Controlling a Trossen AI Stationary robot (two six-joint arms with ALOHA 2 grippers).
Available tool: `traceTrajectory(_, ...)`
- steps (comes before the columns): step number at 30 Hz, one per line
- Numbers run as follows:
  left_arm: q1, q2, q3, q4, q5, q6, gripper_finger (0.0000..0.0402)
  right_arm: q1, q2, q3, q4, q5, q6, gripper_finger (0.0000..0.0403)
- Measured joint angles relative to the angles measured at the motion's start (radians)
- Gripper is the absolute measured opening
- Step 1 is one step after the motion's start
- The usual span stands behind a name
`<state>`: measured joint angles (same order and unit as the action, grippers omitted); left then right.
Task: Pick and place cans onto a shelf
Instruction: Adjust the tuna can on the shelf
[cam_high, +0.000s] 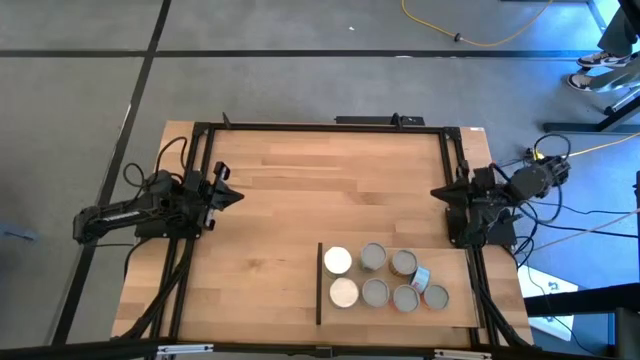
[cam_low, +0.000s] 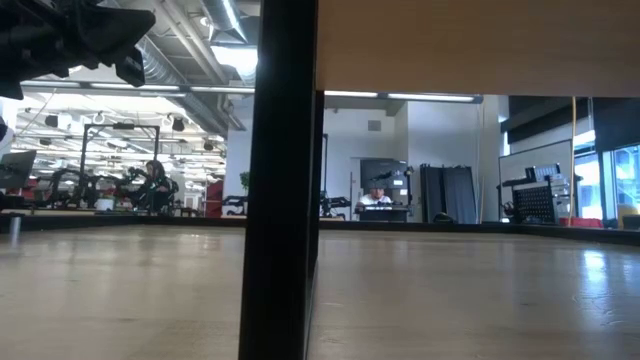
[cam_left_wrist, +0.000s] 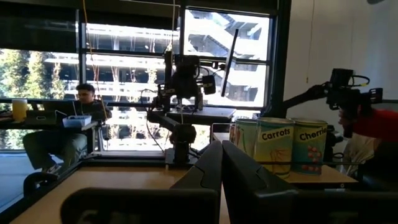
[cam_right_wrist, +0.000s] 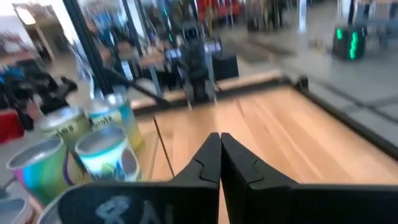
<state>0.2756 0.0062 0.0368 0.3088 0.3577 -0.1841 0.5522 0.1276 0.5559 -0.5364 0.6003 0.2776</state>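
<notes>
High view shows seven cans (cam_high: 385, 278) packed touching on the shelf (cam_high: 455, 312) near the right claw (cam_high: 437, 192), both it and the left claw (cam_high: 236, 196) clenched empty, risking toppled neighbours on any crowded reach.

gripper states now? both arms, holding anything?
Left gripper: closed, empty, parked at the table's left edge.
Right gripper: closed, empty, at the right edge near the cans on the shelf.
</notes>
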Motion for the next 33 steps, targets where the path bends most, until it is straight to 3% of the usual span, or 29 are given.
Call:
traceTrajectory(9,0.000,0.000,0.000,0.000,0.000,0.001,0.0000,0.000,0.325,0.322,-0.437,-0.211,0.212,0.0002)
traceTrajectory(17,0.000,0.000,0.000,0.000,-0.033,0.000,0.0000,0.000,0.559,0.511,-0.522,-0.465,0.329,0.0016)
traceTrajectory(25,0.000,0.000,0.000,0.000,-0.033,0.000,0.0000,0.000,0.613,0.535,-0.528,-0.483,0.581,0.0048)
traceTrajectory(33,0.000,0.000,0.000,0.000,-0.032,-0.001,0.0000,0.000,0.626,0.533,-0.533,-0.489,0.558,0.0064)
